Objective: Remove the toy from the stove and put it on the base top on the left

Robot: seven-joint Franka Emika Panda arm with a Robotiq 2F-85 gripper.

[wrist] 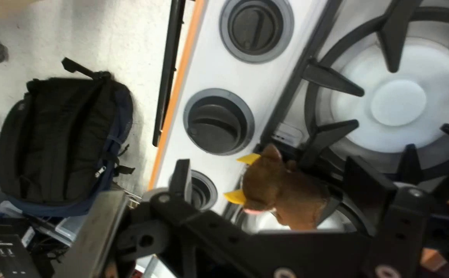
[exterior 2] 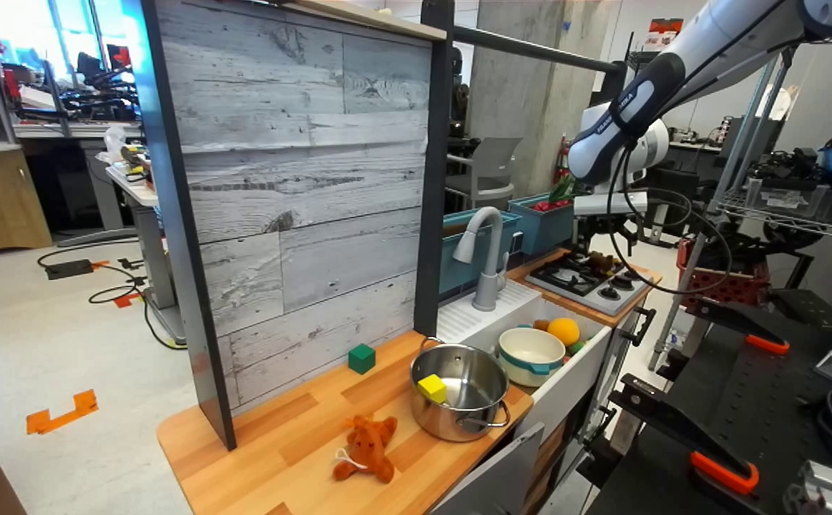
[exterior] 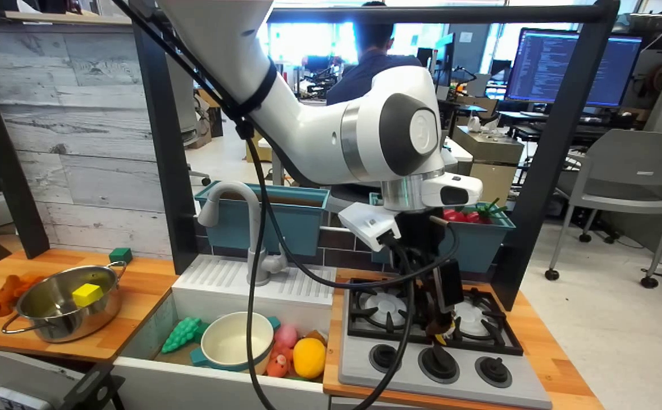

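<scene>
The toy (wrist: 286,189), a brown plush with yellow horns, rests on the grates of the stove (exterior: 410,373). It shows small under the gripper in both exterior views (exterior: 438,326) (exterior 2: 604,265). My gripper (wrist: 274,180) is open, with one finger on each side of the toy and gaps between. It points down over the stove in an exterior view (exterior: 438,302). The toy's lower part is hidden behind the gripper body in the wrist view. The base top (exterior: 146,290) is the wooden slab at the far left, also in an exterior view (exterior 2: 301,458).
On the base top stand a steel pot (exterior: 74,326) with a yellow block, an orange plush (exterior 2: 369,449) and a green block (exterior 2: 362,359). Between slab and stove are the sink (exterior: 217,382) with a white bowl (exterior: 231,341), and a tall faucet (exterior: 254,228). Cables (exterior: 254,319) hang from the arm.
</scene>
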